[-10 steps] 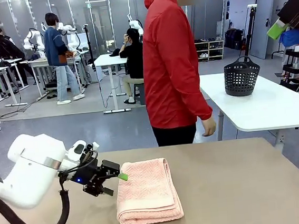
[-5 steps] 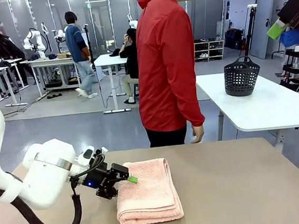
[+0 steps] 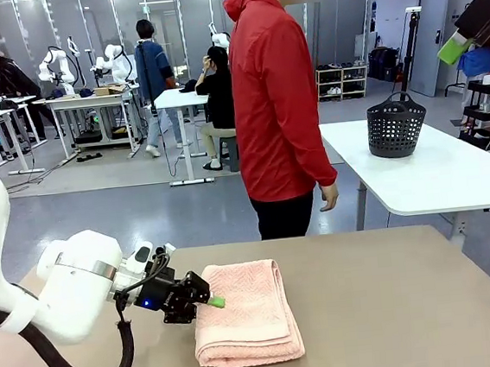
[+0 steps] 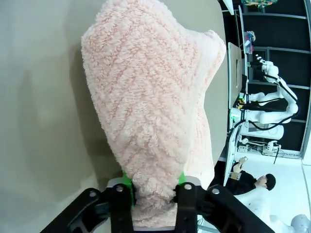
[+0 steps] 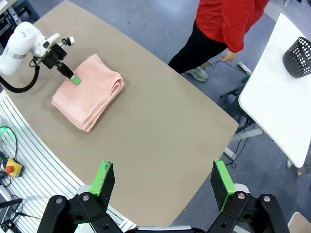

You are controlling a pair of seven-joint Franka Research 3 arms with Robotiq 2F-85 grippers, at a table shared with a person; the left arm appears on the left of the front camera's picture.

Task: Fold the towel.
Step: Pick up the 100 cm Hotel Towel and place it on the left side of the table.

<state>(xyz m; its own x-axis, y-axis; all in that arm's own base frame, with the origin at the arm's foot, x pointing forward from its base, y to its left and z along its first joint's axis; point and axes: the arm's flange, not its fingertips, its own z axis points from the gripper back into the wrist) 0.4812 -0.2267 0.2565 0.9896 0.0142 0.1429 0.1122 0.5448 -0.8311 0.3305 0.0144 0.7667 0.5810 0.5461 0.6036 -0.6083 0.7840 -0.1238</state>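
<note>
The salmon-pink towel (image 3: 244,314) lies folded in several layers on the brown table (image 3: 396,308), left of the middle. My left gripper (image 3: 215,303) comes in low from the left and is shut on the towel's left edge. In the left wrist view, the green pads (image 4: 127,183) pinch a bunched fold of the towel (image 4: 150,111). The right wrist view looks down from high up on the towel (image 5: 87,92) and the left gripper (image 5: 74,80). My right gripper (image 5: 163,182) is open and holds nothing; in the front view the right gripper (image 3: 461,37) hangs at the upper right.
A person in a red jacket (image 3: 276,102) stands at the table's far edge, hands down. Behind, to the right, a black basket (image 3: 396,126) stands on a white table (image 3: 435,174). The brown table right of the towel is bare.
My left gripper slid right onto the towel's left edge and shut on it. The towel shifted slightly right. The right arm stayed still.
</note>
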